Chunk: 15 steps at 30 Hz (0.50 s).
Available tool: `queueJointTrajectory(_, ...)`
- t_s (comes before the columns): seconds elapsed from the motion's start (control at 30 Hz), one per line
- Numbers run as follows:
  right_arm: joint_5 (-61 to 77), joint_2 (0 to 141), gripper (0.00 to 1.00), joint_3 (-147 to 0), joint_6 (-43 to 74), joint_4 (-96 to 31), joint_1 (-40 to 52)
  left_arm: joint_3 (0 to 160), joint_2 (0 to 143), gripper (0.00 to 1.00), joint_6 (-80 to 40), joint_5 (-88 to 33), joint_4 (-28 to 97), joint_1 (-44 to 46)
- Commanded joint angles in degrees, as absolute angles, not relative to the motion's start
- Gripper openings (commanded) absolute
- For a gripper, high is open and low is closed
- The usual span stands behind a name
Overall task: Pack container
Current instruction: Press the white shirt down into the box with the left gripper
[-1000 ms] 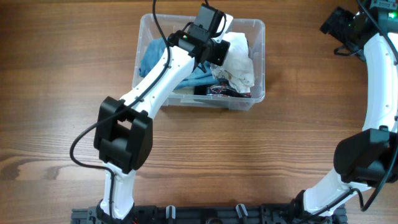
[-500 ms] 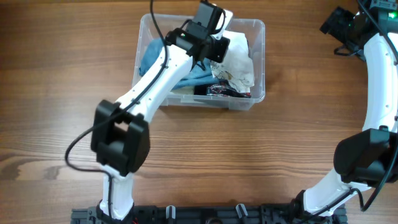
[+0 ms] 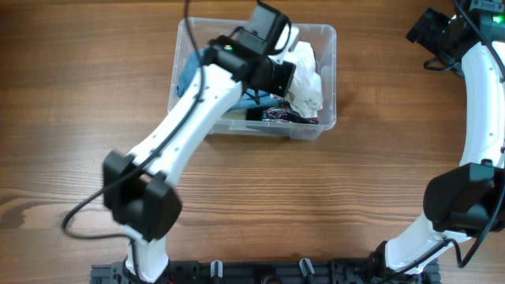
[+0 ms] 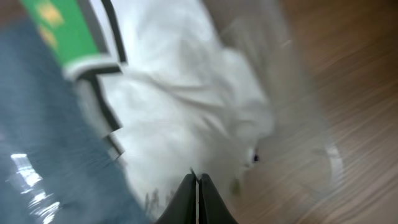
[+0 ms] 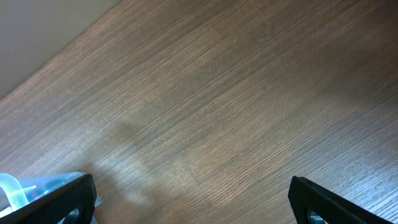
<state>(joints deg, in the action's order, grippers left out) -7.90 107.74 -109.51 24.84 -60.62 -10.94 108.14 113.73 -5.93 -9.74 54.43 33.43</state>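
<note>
L arm (image 3: 181,126) starts at the front edge of the bench (image 3: 71,118), left of centre, and slants up and right across the wood to the container (image 3: 332,79). R arm (image 3: 481,102) stands at the front right and curves along the right side toward the far right corner.

The container is a clear bin on the far half of the bench, a bit left of centre, w/ a long side facing the rig. Contents, front to back:
- Dark item (image 3: 276,115) w/ coloured wires, against the front wall.
- Blue cloth (image 3: 188,67) in the left part.
- White cloth (image 3: 309,79) bunched in the right part, reaching toward the far wall.

L end effector (image 4: 197,186) is over the middle of the container, its wrist covering part of the cloths in the overhead view. In the wrist view its fingertips are pressed together w/ nothing btwn them, aimed at the white cloth near the clear wall. The view is blurred, so I cannot tell if the tips touch the cloth. A green patch (image 4: 59,31) w/ black & white stripes shows at top left of that view, beside grey-blue fabric.

R end effector (image 5: 199,202) is at the far right corner, well apart from the container. Its fingers are spread wide and hold nothing, w/ bare wood below.
</note>
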Motion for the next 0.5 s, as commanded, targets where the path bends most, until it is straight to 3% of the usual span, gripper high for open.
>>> queueJointTrajectory(0.0,-7.64,108.44,1.00,-109.12,25.63,-60.45,-10.70,107.53,119.13,0.04,-6.70,-10.66,53.28,33.98)
queueJointTrajectory(0.27,-7.64,108.44,1.00,-109.12,25.63,-60.45,-10.70,107.53,124.62,0.04,-6.68,-9.52,55.09,33.87)
queueJointTrajectory(0.47,-7.64,108.44,1.00,-109.12,25.61,-60.45,-10.70,107.66,118.80,0.04,-6.66,1.04,51.72,33.12)
